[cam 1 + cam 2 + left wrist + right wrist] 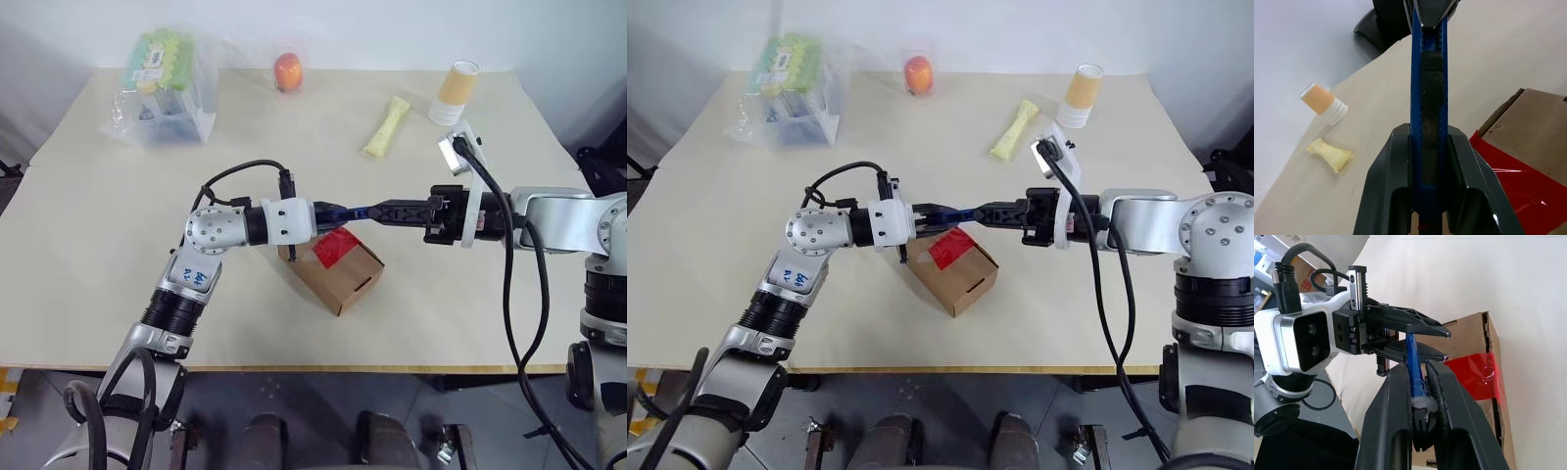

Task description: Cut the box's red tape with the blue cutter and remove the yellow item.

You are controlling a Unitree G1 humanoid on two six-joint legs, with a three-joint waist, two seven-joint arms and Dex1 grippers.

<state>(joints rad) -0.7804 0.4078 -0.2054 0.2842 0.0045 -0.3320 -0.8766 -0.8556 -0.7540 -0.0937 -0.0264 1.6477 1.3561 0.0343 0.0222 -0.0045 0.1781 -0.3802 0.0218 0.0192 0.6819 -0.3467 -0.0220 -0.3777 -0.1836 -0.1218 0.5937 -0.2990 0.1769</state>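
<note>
The brown box [345,281] sits near the middle of the table, with the red tape [336,246] across its top. Just above it the blue cutter [351,210] hangs level between both grippers. My left gripper [331,209] is shut on one end of it; in the left wrist view its fingers [1386,166] clamp the blue handle [1429,73]. My right gripper [378,210] is shut on the other end, its fingers [1400,382] pressed against the cutter [1414,360]. The tape [1474,374] lies right below. The yellow item is in plain view.
At the far left stands a clear plastic bag [167,83] of green-topped items. An orange-red fruit [287,70] lies at the far edge, a pale yellow packet [385,127] and a stack of cups [456,93] at the far right.
</note>
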